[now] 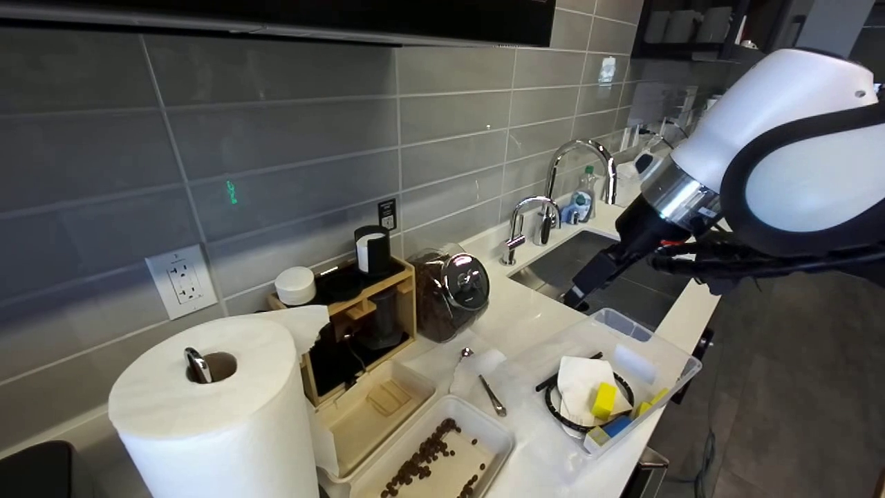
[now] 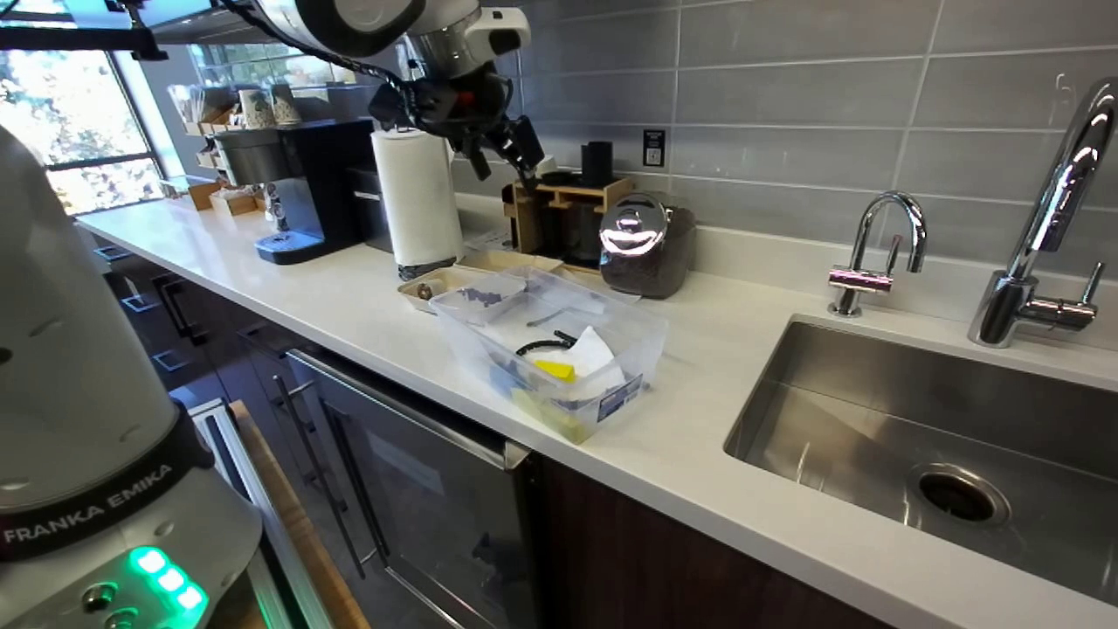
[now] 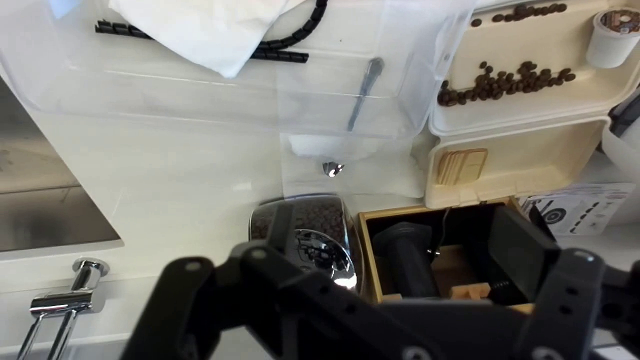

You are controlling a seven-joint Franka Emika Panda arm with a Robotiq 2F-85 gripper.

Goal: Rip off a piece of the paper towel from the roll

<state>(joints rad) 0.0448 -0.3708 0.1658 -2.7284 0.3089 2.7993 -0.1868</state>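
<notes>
The roll (image 1: 214, 415) fills the lower left of an exterior view, upright, with its knob (image 1: 198, 365) off to the left in a wider core hole. I read that as slack: tugged, the roll could rock or spin, paying out paper instead of tearing it. The sheet (image 1: 304, 321) to rip juts from the roll's top right, ragged at its edge and, as far as I can tell, joined to it. Pinched right at that edge, it would likely give up only a scrap; pinched too deep, several layers might come, or the roll tip over.

Just right of the sheet is the rack (image 1: 408, 301), with a pot (image 1: 295, 286) and a cup (image 1: 379, 252) on top. The pot looks most at risk, since a low approach to the sheet could knock it. The box (image 3: 520, 122), upper right of the wrist view, holds loose beans (image 3: 492, 90) and a pod (image 3: 611, 40); a trailing sheet, or a jerk as it gives, could scatter them. The jar (image 1: 451, 294), near centre, would more likely shift than fall.

The claw (image 2: 507, 177) hangs at upper middle of an exterior view, spread wide and gripping nothing. It looks near the roll there, but seen from behind the roll it is well apart, at right of frame; misjudging that depth could mean pinching air.
</notes>
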